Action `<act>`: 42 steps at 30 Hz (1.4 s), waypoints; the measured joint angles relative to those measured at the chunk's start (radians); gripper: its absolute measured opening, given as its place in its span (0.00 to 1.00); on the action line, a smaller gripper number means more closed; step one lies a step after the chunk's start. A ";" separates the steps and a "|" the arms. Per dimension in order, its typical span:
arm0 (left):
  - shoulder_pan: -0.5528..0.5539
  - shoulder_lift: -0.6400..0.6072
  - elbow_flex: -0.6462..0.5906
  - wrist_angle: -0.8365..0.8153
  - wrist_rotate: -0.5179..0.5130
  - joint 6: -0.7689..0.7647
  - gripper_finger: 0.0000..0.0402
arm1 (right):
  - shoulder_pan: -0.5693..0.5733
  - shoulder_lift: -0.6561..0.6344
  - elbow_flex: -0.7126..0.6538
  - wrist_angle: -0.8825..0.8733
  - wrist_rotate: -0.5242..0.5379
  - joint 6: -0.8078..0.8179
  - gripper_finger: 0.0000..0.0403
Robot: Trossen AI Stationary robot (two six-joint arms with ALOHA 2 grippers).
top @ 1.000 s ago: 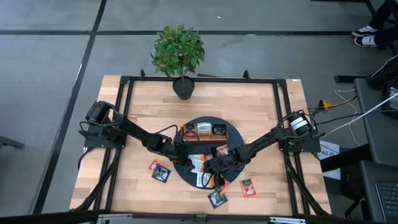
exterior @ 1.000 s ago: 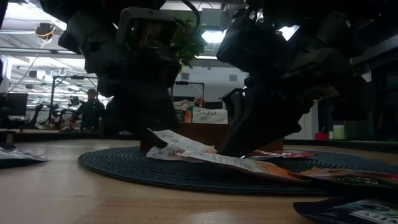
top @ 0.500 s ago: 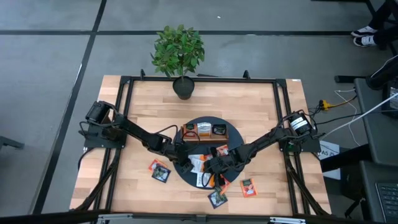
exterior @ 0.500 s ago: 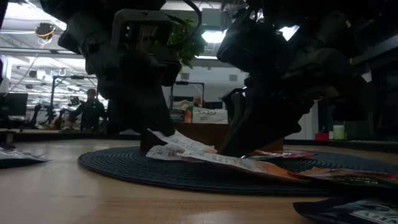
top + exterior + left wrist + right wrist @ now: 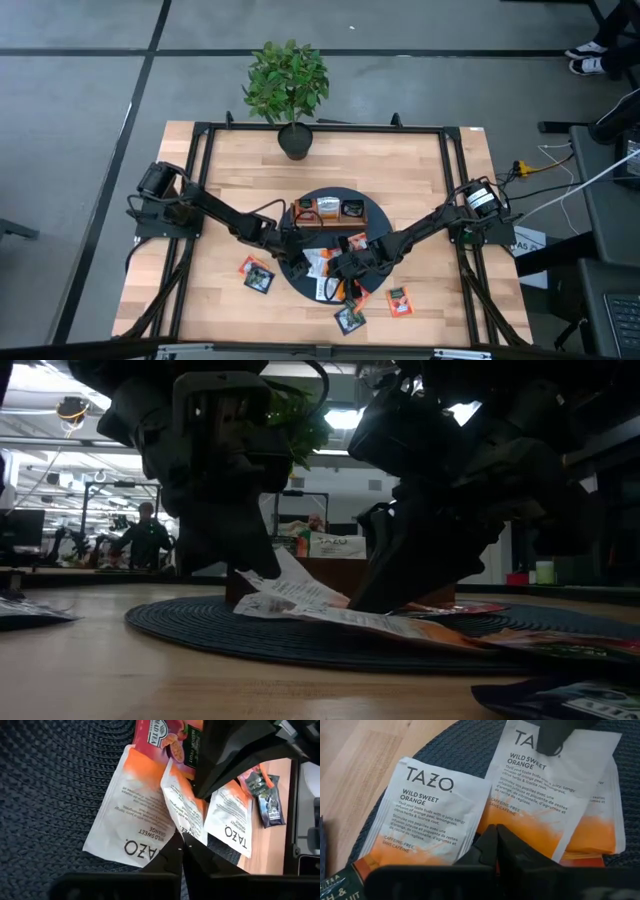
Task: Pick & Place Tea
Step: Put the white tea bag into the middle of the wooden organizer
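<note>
At the far edge of your pale wooden worktop (image 5: 410,175) stood a leafy green potted plant (image 5: 288,85), and the low view showed a workshop behind it with a person (image 5: 145,532) far off. At the middle of the worktop lay a round dark woven mat (image 5: 300,275), and on its far side sat a long brown wooden tray (image 5: 328,211) with three compartments, each holding sachets.

Your left end effector (image 5: 297,248) had its fingers pressed together on the corner of a white and orange tea sachet (image 5: 300,586), which tilted up off the mat in the low view. In the left wrist view that sachet (image 5: 182,802) lay among two more white and orange ones (image 5: 132,817) on the mat, with a pink and orange sachet (image 5: 167,742) just beyond them.

Your right end effector (image 5: 340,268) reached in from the other side, low over the same cluster, its fingers (image 5: 492,847) almost closed; whether they pinched a sachet, the views did not show. Its wrist view showed white and orange sachets (image 5: 427,812) directly ahead.

More tea lay loose on the bare wood near you: a dark sachet with orange (image 5: 257,274) left of the mat, another dark one (image 5: 349,318) at the near edge, and an orange one (image 5: 399,299) to the right.
</note>
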 joint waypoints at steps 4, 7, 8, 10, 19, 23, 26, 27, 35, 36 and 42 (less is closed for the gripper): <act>0.000 -0.020 0.000 -0.011 0.000 0.020 0.01 | 0.000 -0.018 -0.003 -0.012 -0.001 0.001 0.07; 0.000 -0.038 0.000 -0.012 0.001 0.037 0.01 | 0.000 -0.044 -0.005 -0.026 -0.003 0.000 0.08; 0.000 -0.045 0.000 -0.011 0.002 0.038 0.01 | 0.001 -0.056 -0.005 -0.033 -0.003 0.001 0.09; 0.000 -0.054 0.000 -0.019 0.003 0.049 0.01 | 0.001 -0.078 -0.004 -0.039 -0.002 0.001 0.10; 0.000 -0.119 0.000 -0.070 0.000 0.087 0.01 | 0.000 -0.189 -0.002 -0.076 0.000 -0.004 0.13; 0.000 -0.157 0.000 -0.083 -0.010 0.111 0.01 | 0.000 -0.254 -0.002 -0.114 0.000 -0.003 0.12; -0.001 -0.184 0.000 -0.113 -0.041 0.132 0.01 | 0.002 -0.298 -0.002 -0.121 0.000 -0.003 0.12; -0.001 -0.190 0.000 -0.118 -0.051 0.139 0.01 | 0.002 -0.313 -0.002 -0.122 0.001 -0.003 0.12; -0.012 -0.208 0.096 -0.327 -0.142 0.262 0.01 | 0.001 -0.395 0.000 -0.112 0.001 -0.033 0.12; -0.016 -0.208 0.122 -0.377 -0.161 0.281 0.01 | 0.001 -0.398 0.000 -0.110 0.001 -0.034 0.11; -0.029 -0.208 0.241 -0.534 -0.259 0.391 0.01 | -0.003 -0.399 0.000 -0.108 0.010 -0.055 0.11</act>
